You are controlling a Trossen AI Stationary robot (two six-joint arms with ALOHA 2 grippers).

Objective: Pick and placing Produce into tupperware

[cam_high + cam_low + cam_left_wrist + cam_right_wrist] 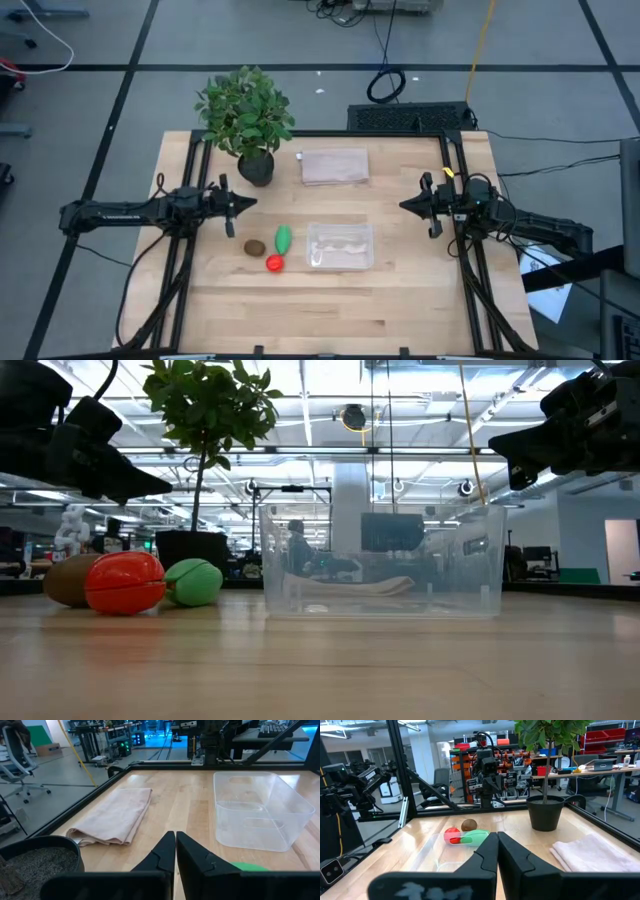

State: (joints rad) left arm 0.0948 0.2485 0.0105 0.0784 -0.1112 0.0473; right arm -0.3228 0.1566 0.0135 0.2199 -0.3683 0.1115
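Note:
The brown kiwi [255, 247], the elongated green food [284, 238] and the round red food [274, 264] lie close together on the wooden table, left of the clear tupperware [340, 246], which stands upright and holds no food. They also show in the low view: kiwi [68, 580], red food [125, 582], green food [194, 582], tupperware [380, 565]. My left gripper [250, 203] is shut and empty, above the table, beyond and left of the foods. My right gripper [406, 206] is shut and empty, right of the tupperware.
A potted leafy plant [247, 120] stands at the far left of the table. A folded pinkish cloth [334, 166] lies beyond the tupperware. Black frame rails [190, 250] run along the table's left and right sides. Bare wood lies toward the near edge.

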